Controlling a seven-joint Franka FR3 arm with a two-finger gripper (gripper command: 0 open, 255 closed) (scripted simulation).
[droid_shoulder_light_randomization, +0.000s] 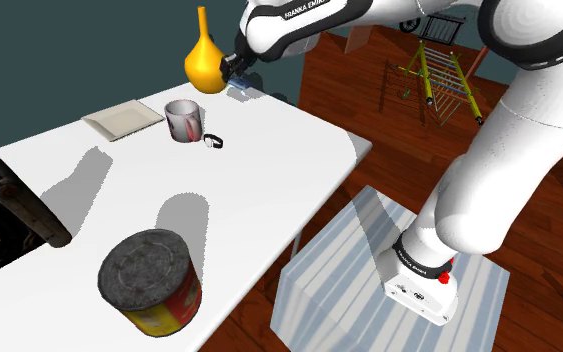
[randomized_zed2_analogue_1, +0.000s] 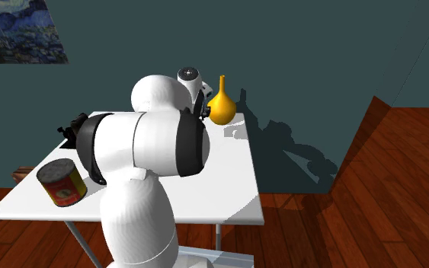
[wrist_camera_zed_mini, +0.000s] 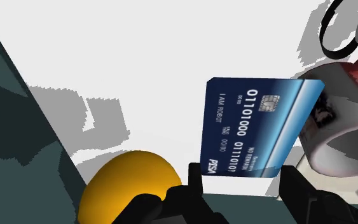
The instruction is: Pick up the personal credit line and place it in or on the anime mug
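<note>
We see the gripper (wrist_camera_zed_mini: 241, 174) closed down onto the blue credit card (wrist_camera_zed_mini: 254, 124), its fingers clasping the card's side edges. The card hangs above the table's (droid_shoulder_light_randomization: 269, 170) far edge, close to the yellow vase (droid_shoulder_light_randomization: 207, 62) and the white mug (droid_shoulder_light_randomization: 184, 120).

Shoulder view: the table (droid_shoulder_light_randomization: 259, 180) occupies the left half of the frame. On it a can (droid_shoulder_light_randomization: 151, 280) stands at lower left, a cylinder (droid_shoulder_light_randomization: 19, 200) lies at the left edge, and a tray (droid_shoulder_light_randomization: 122, 119) lies at upper left. A mug (droid_shoulder_light_randomization: 183, 120) stands to the tray's right with a small ring-shaped item (droid_shoulder_light_randomization: 213, 142) just beside it, and a vase (droid_shoulder_light_randomization: 205, 62) stands behind the mug at top centre. The gripper (droid_shoulder_light_randomization: 237, 68) hangs just right of the vase over the table's far edge, with the card (wrist_camera_zed_mini: 257, 127) clasped between its fingers; in the wrist view the mug lies close beyond the card. The stand (droid_shoulder_light_randomization: 339, 280) sits at lower right beside the table, and a folding rack (droid_shoulder_light_randomization: 439, 75) stands on the floor at upper right.
</note>
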